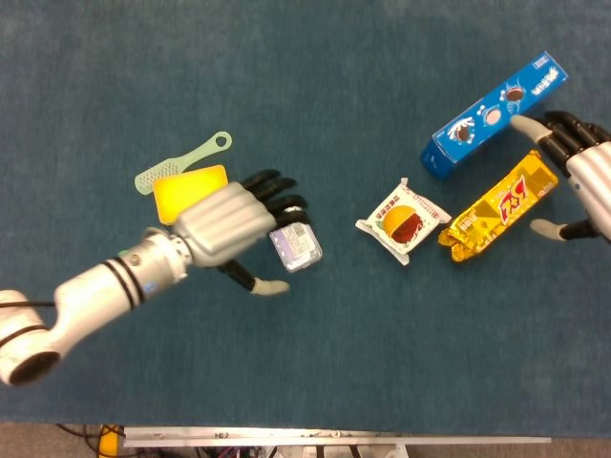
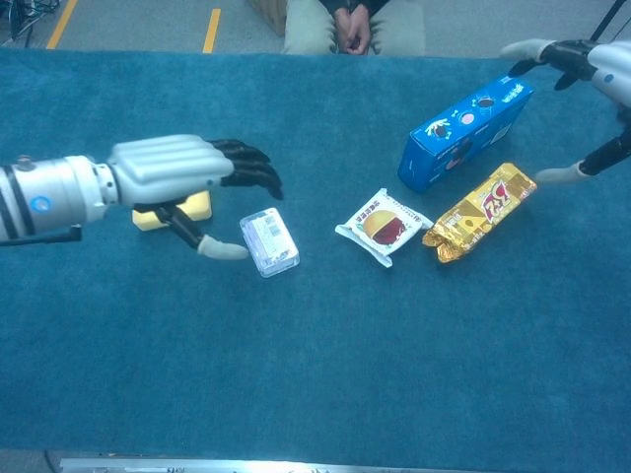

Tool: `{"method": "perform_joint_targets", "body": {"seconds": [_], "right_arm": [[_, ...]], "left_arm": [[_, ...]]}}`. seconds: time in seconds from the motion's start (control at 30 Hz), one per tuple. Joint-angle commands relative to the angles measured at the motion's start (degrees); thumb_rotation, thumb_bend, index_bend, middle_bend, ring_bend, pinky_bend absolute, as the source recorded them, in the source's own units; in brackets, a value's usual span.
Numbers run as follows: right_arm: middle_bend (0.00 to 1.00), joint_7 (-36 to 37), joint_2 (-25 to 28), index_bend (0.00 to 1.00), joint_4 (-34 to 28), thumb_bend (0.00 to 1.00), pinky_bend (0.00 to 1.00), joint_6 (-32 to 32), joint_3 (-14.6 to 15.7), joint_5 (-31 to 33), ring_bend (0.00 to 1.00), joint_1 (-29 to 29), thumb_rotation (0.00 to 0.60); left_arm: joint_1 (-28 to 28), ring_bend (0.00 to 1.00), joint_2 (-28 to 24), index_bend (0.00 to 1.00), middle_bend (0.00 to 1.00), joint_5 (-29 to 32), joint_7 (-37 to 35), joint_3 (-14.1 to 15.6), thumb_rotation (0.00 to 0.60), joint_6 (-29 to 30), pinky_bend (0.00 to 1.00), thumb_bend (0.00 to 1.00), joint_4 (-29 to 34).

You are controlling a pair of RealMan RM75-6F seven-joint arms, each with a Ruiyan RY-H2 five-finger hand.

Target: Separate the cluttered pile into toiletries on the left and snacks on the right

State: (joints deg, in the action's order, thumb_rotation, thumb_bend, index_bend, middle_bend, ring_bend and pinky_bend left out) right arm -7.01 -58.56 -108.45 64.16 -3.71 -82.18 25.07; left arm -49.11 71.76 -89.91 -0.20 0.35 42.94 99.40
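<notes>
One toiletry is left to move, by my reading: the small clear plastic case (image 2: 268,240) lying mid-bench, its lid smooth and glossy. Your left hand (image 2: 175,175) hovers over it, fingers spread, holding nothing; close on its short sides next. Your right hand (image 1: 584,172) hangs empty and spread beside the crinkly gold snack bar (image 1: 497,209).

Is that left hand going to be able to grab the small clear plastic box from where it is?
Probably yes. The left hand hovers open right beside the small clear plastic box, fingers spread above it, and nothing lies between them.
</notes>
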Motion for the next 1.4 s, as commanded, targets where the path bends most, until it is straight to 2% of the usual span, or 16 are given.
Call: {"method": "perform_joint_targets", "body": {"seconds": [0.03,0.2,0.3,0.53,0.8,1.07,1.4], "right_arm": [[0.20,0.4,0.1,0.08,0.3,0.00,0.25,0.0,0.1,-0.1,0.12,-0.1,0.600],[0.20,0.9,0.1,0.08,0.8,0.00,0.25,-0.1,0.2,-0.1,0.12,-0.3,0.600],[0.20,1.2,-0.3,0.08,1.2,0.00,0.25,-0.1,0.2,0.1,0.12,-0.4,0.600],[0.20,1.4,-0.7,0.08,1.5,0.00,0.25,-0.5,0.2,0.0,0.12,-0.4,0.600],[0.20,1.4,-1.0,0.08,1.7,0.00,0.25,-0.5,0.0,0.2,0.12,-0.3,0.600],[0.20,1.3,-0.9,0.08,1.4,0.00,0.25,-0.4,0.0,0.3,0.12,-0.5,0.600],[0.20,0.2,-0.9,0.08,0.3,0.00,0.25,-0.5,-0.3,0.4,0.12,-0.3,0.600]], "left_arm": [[-1.0,0.02,2.4,0.15,0.12,1.3,2.1,-0.5,0.215,-1.6,0.04,0.18,-0.4],[-1.6,0.02,6.0,0.15,0.11,3.7,5.3,-0.1,0.198,-3.5,0.04,0.18,-1.6],[-1.8,0.02,7.8,0.15,0.11,5.9,6.5,0.1,0.163,-4.9,0.04,0.18,-3.0],[-1.4,0.02,9.8,0.15,0.10,9.8,7.8,0.5,0.114,-5.7,0.04,0.18,-5.6],[-1.1,0.02,11.1,0.15,0.10,11.1,7.7,0.9,0.099,-5.7,0.04,0.18,-6.7],[-0.9,0.02,10.7,0.15,0.10,10.2,8.9,2.1,0.094,-5.2,0.04,0.18,-6.8],[1.0,0.02,4.6,0.17,0.10,6.2,10.0,6.8,0.090,-3.9,0.04,0.18,-5.4]]}}
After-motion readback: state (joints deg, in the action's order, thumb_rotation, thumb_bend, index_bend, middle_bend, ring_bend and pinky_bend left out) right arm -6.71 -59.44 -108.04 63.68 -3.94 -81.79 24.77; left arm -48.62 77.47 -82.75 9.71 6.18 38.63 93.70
